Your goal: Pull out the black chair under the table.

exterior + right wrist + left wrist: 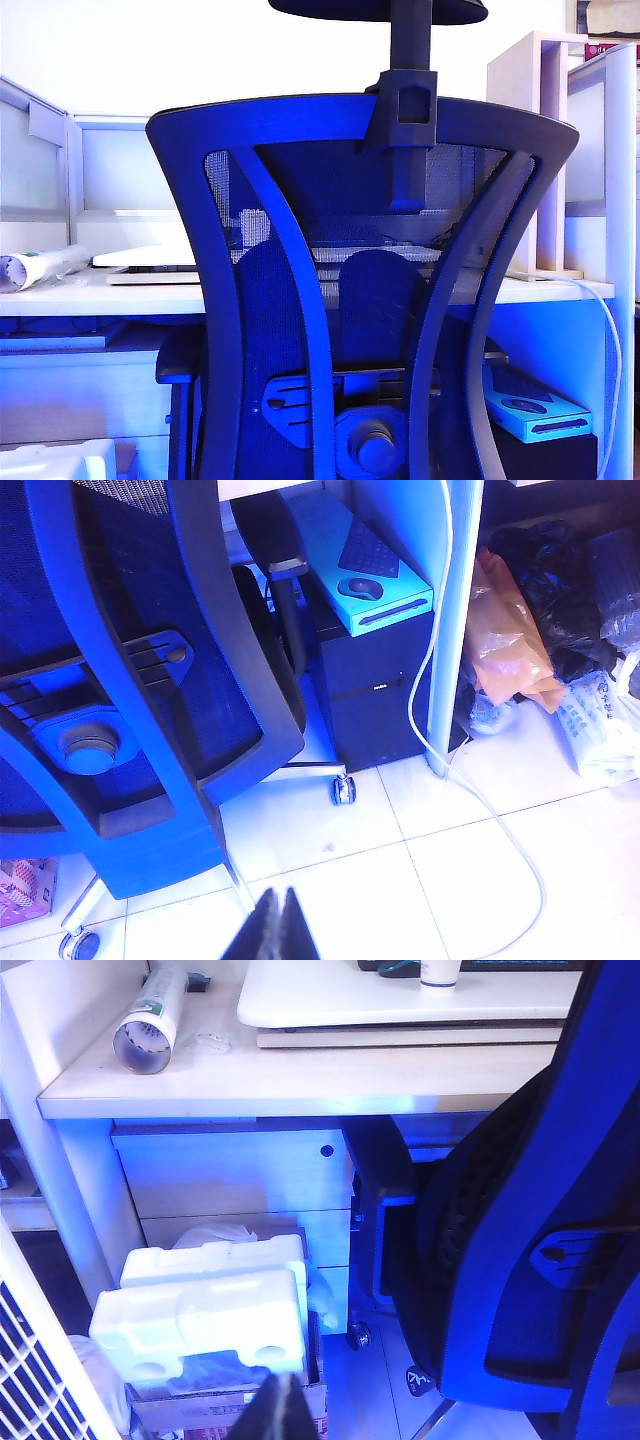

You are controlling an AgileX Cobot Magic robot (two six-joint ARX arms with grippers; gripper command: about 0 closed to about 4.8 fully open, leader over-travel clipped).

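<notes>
The black chair [360, 300] fills the exterior view, its blue-tinted ribbed frame and mesh back facing me, with the headrest post [410, 60] at the top. It stands pushed in at the table [120, 295], whose white top runs behind it. The chair's back edge [540, 1260] shows in the left wrist view, and its lumbar knob and frame [120, 710] in the right wrist view. My left gripper [278, 1405] is shut and empty, away from the chair, over a cardboard box. My right gripper [276, 920] is shut and empty above the tiled floor, short of the chair's base.
White foam packing [210, 1310] and a drawer unit [240, 1200] sit under the table's left side. A dark computer case [370, 690] with a teal box [365, 570] on it stands under the right side, with a white cable [450, 760] and bags [520, 640] beside it. A chair caster [343, 790] rests on the tiles.
</notes>
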